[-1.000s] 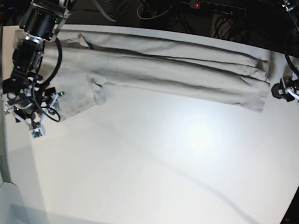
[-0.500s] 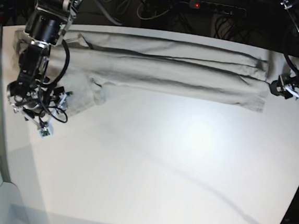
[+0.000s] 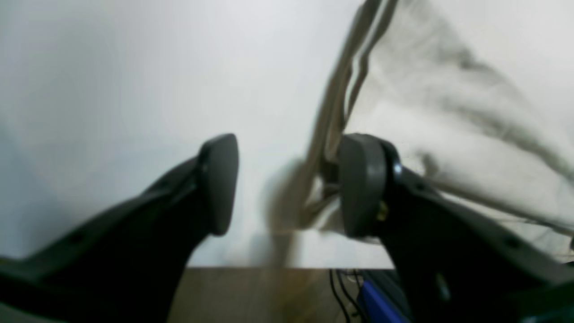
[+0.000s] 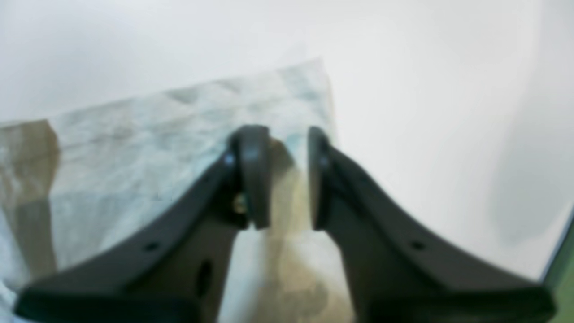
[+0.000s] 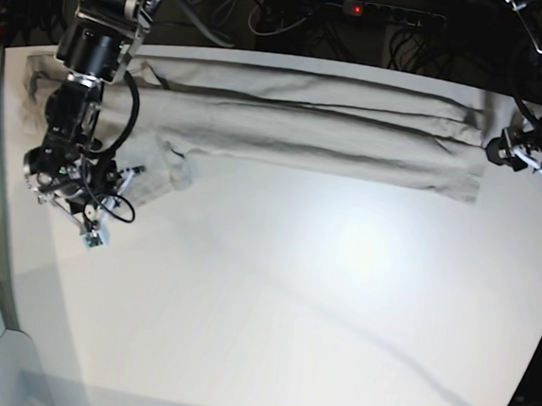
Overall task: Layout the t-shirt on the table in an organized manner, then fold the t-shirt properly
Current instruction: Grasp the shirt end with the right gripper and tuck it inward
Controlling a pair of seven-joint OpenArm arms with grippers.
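Lying in a long folded band across the far side of the tabletop, the t-shirt has a tool near each end. The right tool is set over the loose flap at its own end, with jaws drawn narrow and cloth seen between them; whether a firm pinch is made cannot be told from the blurred wrist view. The left tool is held about half open at the opposite end, clear of the stacked hem edges, nothing clamped. Only the loose flap appears to be addressed, while the left tool waits.
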